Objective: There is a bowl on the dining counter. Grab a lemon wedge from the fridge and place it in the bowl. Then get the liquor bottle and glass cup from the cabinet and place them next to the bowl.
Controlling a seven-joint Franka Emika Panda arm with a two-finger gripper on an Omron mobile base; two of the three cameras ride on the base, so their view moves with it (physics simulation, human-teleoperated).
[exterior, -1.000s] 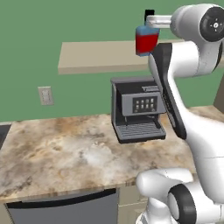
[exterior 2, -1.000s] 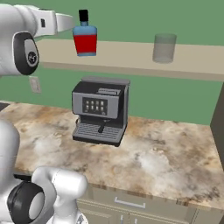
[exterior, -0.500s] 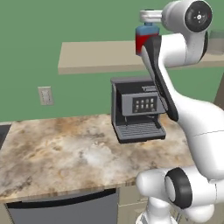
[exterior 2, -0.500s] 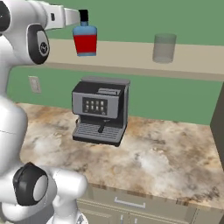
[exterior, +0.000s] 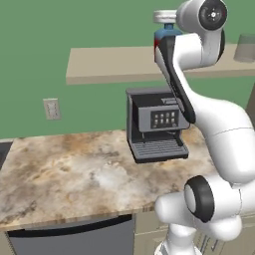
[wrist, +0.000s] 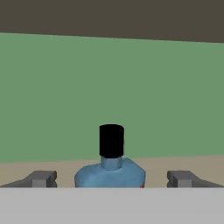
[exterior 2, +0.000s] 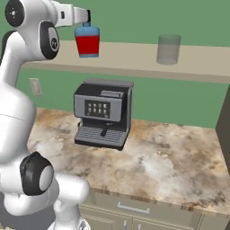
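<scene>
The tool (wrist: 111,179) hangs with its 2 fingers (wrist: 40,179) spread wide, the liquor bottle (wrist: 110,168) centred between them on the shelf (exterior 2: 134,58). I'd push straight in, then close around the blue shoulders.

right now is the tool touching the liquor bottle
Apart. In the hand view the tool is open: its two fingertips stand wide on either side of the liquor bottle, with bare shelf showing in both gaps.
</scene>
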